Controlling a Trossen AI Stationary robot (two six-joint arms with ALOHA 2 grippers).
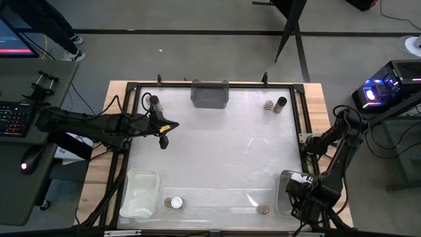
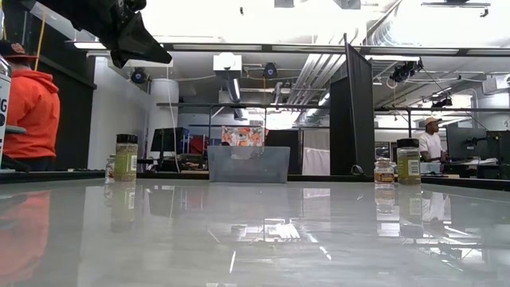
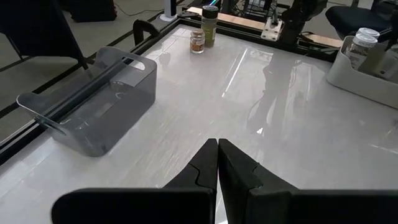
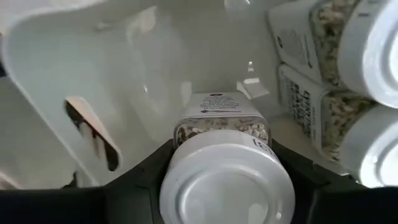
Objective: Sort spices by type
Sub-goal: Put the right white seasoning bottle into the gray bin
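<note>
Right gripper [image 4: 227, 180] clenched on white-lidded jar [image 4: 225, 165] inside clear bin [image 4: 93, 68], apparently beside two more; left gripper [image 3: 217, 165] closed empty; other jars unsorted.

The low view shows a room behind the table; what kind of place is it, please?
Probably a robotics lab or workshop. Exposed ducts run under the ceiling, a person sits among monitors at a desk, and the high view shows a keyboard beside the table.

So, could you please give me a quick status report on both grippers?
Left gripper shut, empty, above the table. Right gripper shut on white-lidded jar inside near-right bin, beside two jars. Nothing in the way.
</note>
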